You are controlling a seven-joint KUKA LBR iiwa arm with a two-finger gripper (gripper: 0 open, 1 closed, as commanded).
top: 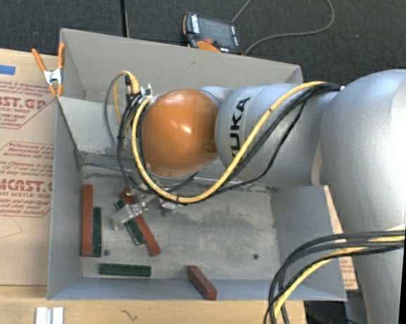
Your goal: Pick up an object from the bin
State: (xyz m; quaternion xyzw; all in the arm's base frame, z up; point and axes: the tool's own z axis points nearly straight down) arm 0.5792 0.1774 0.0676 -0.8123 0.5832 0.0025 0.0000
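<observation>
KUKA lettered on arm point(240, 126), gripper point(129, 213) low over green block point(135, 230) and brown stick point(150, 244), left of bin point(67, 181); grip state can't tell

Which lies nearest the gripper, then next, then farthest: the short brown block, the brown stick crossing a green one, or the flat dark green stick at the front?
1. Crossed brown stick: just beneath the gripper, left of centre.
2. Dark green stick: flat along the front wall of the bin.
3. Short brown block: same wall, farther right.
</observation>
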